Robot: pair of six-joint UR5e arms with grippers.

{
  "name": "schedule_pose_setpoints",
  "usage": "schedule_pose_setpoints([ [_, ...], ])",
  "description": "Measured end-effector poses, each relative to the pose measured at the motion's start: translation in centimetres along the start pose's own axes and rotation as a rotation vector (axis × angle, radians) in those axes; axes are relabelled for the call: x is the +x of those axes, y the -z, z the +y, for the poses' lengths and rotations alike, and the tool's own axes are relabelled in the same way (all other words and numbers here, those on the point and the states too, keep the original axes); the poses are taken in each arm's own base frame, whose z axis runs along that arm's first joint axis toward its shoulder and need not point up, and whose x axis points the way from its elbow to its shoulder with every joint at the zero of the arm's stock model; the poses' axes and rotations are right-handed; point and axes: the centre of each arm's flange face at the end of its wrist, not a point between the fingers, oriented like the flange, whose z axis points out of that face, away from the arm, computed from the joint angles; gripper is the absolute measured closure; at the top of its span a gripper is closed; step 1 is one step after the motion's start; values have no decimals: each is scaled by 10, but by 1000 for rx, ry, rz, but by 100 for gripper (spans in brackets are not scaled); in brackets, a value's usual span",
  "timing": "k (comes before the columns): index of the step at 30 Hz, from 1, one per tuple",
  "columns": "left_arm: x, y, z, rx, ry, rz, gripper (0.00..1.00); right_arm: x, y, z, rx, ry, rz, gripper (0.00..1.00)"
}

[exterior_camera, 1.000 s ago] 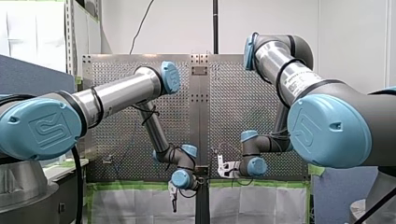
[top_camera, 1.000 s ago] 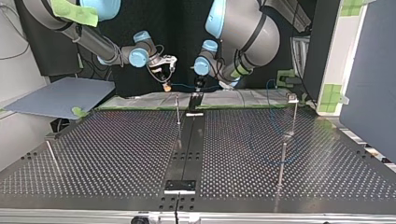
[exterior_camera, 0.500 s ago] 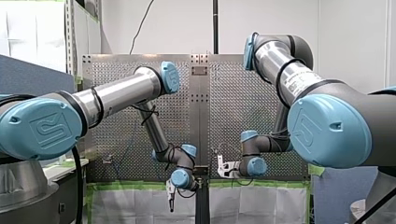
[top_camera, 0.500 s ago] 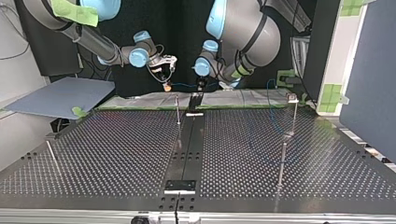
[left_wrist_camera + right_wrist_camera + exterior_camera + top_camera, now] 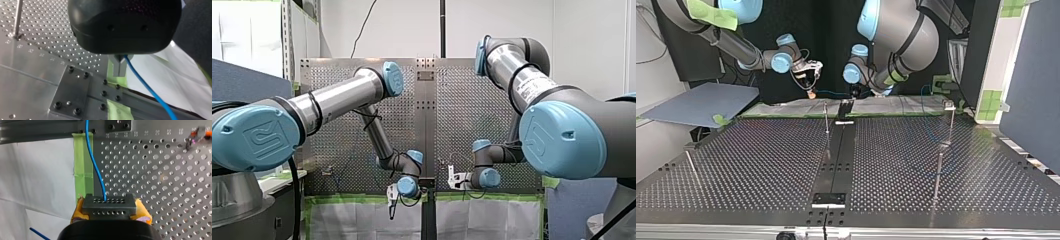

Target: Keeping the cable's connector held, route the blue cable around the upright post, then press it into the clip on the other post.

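Bench (image 5: 761, 165): perforated metal, green tape (image 5: 83, 165) and white sheet (image 5: 37, 177) along its edge.
Room: blue-grey panel (image 5: 701, 102) at the top view's left.
Left hand (image 5: 120, 71): metal fingers pinching blue cable (image 5: 147, 90) over that edge.
Right hand (image 5: 110, 207): yellow pads clamp connector (image 5: 109, 202).
Top view: upright post (image 5: 826, 117), clip post (image 5: 950, 122), both apart from the hands.

The perforated desk (image 5: 761, 165) is carrying a smooth dark strip (image 5: 838, 160) running down its middle. Thin rods are standing on it: a centre post (image 5: 826, 117) beside the strip's far end, a far right post (image 5: 951, 122) and a near right post (image 5: 937, 175) at the top view's right, and a left post (image 5: 691, 167) near its left edge. Green tape (image 5: 786, 116) is lining the far edge.
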Motion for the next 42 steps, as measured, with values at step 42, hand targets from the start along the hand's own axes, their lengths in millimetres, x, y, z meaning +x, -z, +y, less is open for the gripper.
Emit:
schedule_pose_setpoints([
  [42, -62, 77, -76, 79, 40, -189, 98, 0, 11, 55, 41, -24, 112, 100],
])
